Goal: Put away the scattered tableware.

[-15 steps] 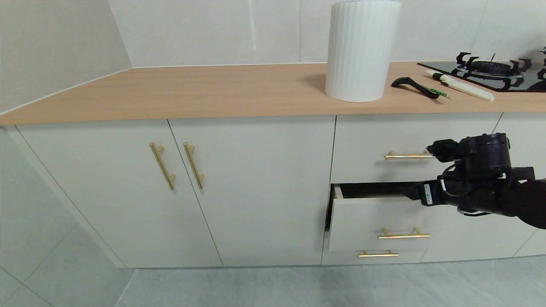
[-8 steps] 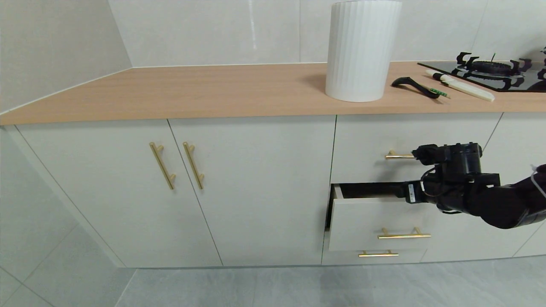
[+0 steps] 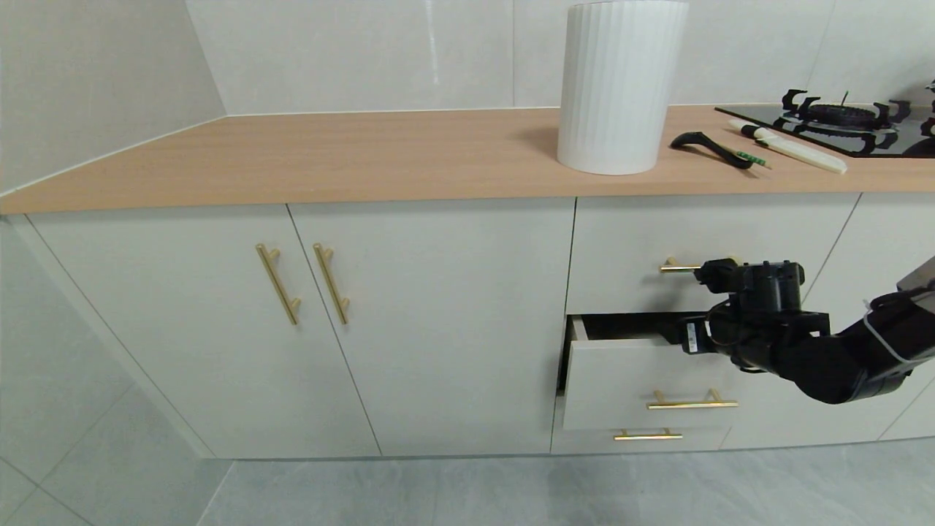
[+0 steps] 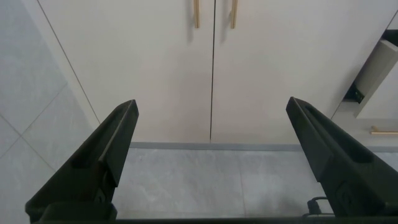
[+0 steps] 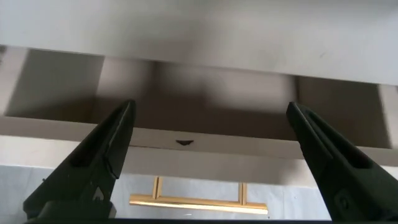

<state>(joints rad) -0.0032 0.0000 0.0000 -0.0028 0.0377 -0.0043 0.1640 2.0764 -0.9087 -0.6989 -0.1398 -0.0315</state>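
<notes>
My right claw (image 3: 685, 339) sits at the mouth of the part-open drawer (image 3: 628, 380), with the tableware up on the bench (image 3: 329, 157).
In the right wrist view, that claw (image 5: 210, 109) is spread wide and holds nothing, facing the drawer's dark inside above its gold handle (image 5: 198, 200). My left claw (image 4: 211, 106) is released too, low before the cabinet doors (image 4: 211, 68). The black spoon (image 3: 712, 145) lies just right of the white canister (image 3: 619, 86), with its bowl toward the canister and its green-tipped handle slanting toward the hob (image 3: 840, 124). Beside it lies a white piece, perhaps a sheathed knife (image 3: 792, 150), roughly parallel, with its dark-banded end farther from me.
</notes>
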